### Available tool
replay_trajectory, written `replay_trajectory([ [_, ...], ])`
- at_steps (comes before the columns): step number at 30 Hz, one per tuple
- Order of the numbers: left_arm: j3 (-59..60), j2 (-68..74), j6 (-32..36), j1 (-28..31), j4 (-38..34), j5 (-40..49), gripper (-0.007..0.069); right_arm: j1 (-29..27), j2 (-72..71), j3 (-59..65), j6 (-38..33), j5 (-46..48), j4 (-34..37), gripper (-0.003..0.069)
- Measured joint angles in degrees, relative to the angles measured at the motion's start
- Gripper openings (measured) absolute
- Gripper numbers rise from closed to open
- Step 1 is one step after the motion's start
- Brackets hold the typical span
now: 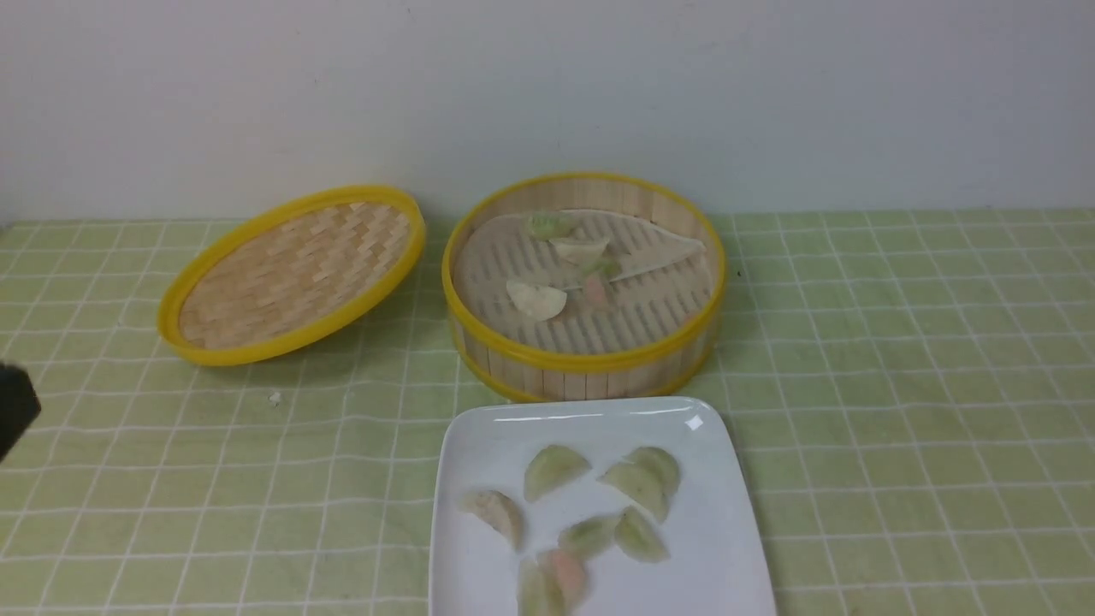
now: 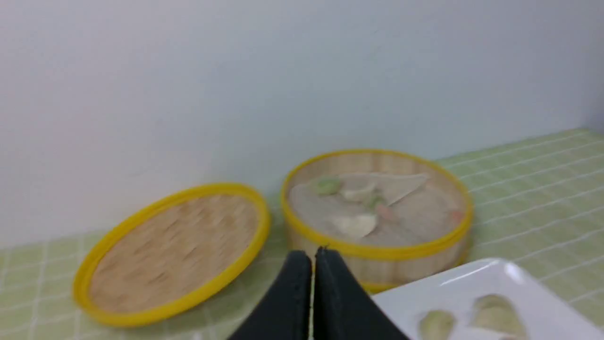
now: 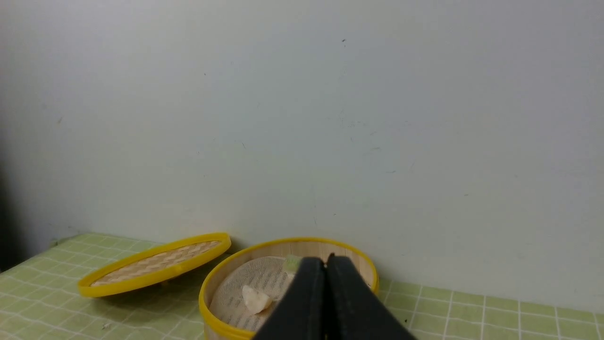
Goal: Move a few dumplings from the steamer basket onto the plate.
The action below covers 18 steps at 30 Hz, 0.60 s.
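Observation:
The steamer basket [image 1: 584, 364] stands at the table's middle, and several dumplings lie on its paper liner, among them a whitish one [image 1: 536, 299] and a green one [image 1: 547, 224]. In front of it sits the white plate [image 1: 479, 445], holding several pale green dumplings [image 1: 554, 469]. My left gripper [image 2: 313, 255] is shut and empty. It hovers short of the basket [image 2: 406, 267], beside the plate [image 2: 453, 288]. Only a black corner of the left arm [image 1: 15, 409] shows at the front view's left edge. My right gripper [image 3: 325, 260] is shut and empty, with the basket [image 3: 212, 288] beyond it.
The woven yellow-rimmed lid [image 1: 291, 274] lies tilted to the left of the basket, leaning near the wall. A green checked cloth [image 1: 898, 385] covers the table. A white wall rises right behind the basket. A small crumb [image 1: 275, 398] lies on the cloth.

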Motion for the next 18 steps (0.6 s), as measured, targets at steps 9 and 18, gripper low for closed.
replay_trajectory([
  [9, 22.59, -14.61, 0.12, 11.79, 0.86, -1.94, -0.0006, 0.00, 0.00, 0.00, -0.09, 0.00, 0.00, -0.0015],
  [18, 28.62, -16.07, 0.07, 11.80, 0.88, -1.89, -0.0006, 0.00, 0.00, 0.05, -0.11, -0.18, 0.00, -0.0015],
])
